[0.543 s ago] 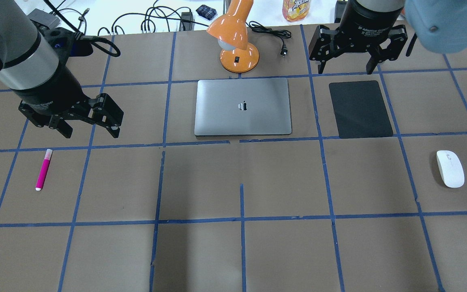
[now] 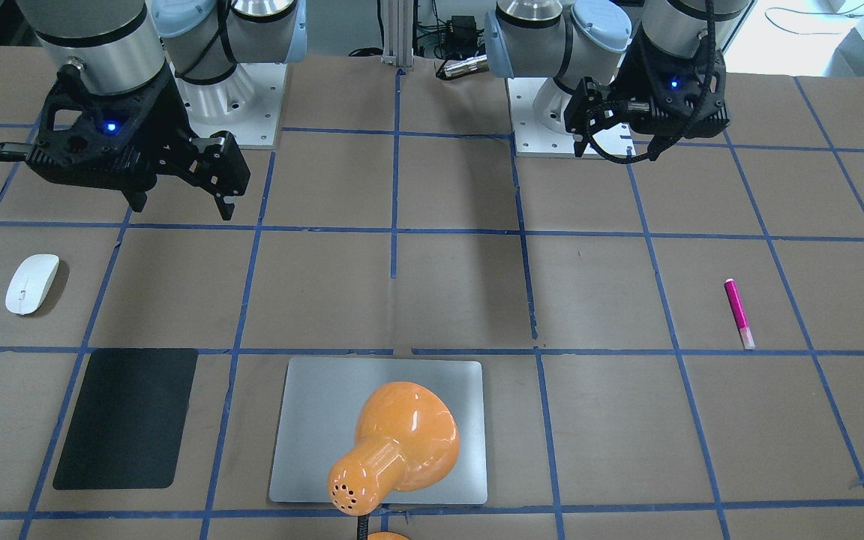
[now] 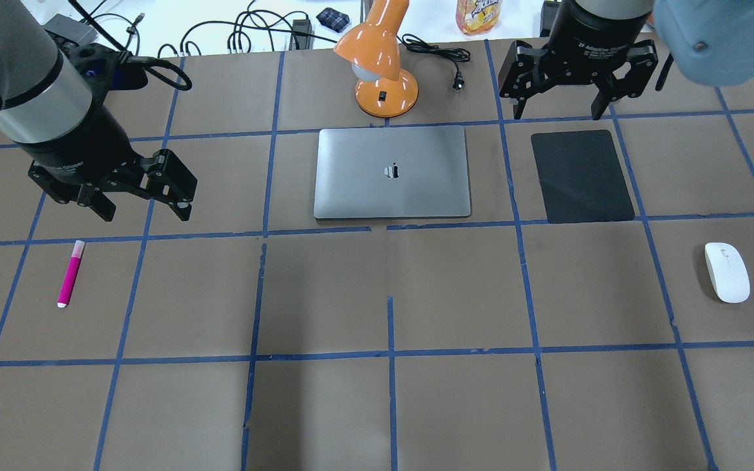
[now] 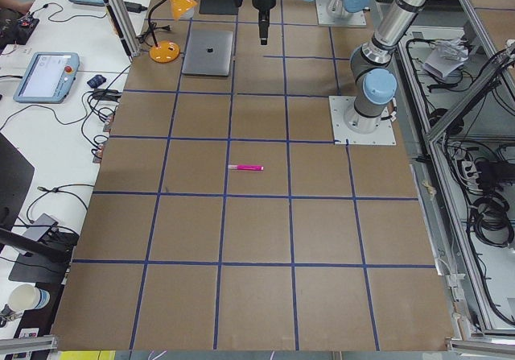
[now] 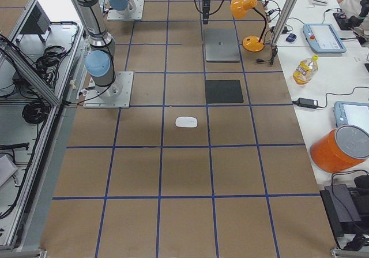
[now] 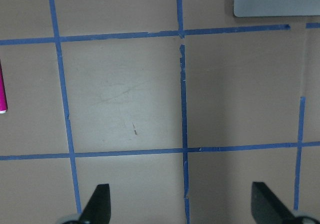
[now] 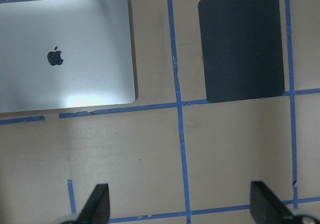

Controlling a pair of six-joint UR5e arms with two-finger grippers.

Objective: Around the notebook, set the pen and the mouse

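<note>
The pink pen (image 3: 70, 273) lies on the table's left side, and its tip shows at the left edge of the left wrist view (image 6: 2, 91). My left gripper (image 3: 146, 210) hangs open and empty above the table, in front and to the right of the pen. The white mouse (image 3: 727, 272) rests at the far right. The silver notebook (image 3: 391, 171) lies closed at the centre back. My right gripper (image 3: 558, 108) is open and empty, high over the table, just in front of the gap between the notebook and the black mat (image 3: 582, 175). Both wrist views show spread fingers with nothing between them.
An orange desk lamp (image 3: 383, 72) stands just behind the notebook, its cord (image 3: 439, 55) trailing right. In the front-facing view the lamp head (image 2: 402, 442) overlaps the notebook (image 2: 312, 420). Blue tape lines grid the brown table. Cables and a bottle (image 3: 478, 14) lie beyond the back edge.
Both grippers have hardly moved. The pen, mouse and notebook lie where they were.
</note>
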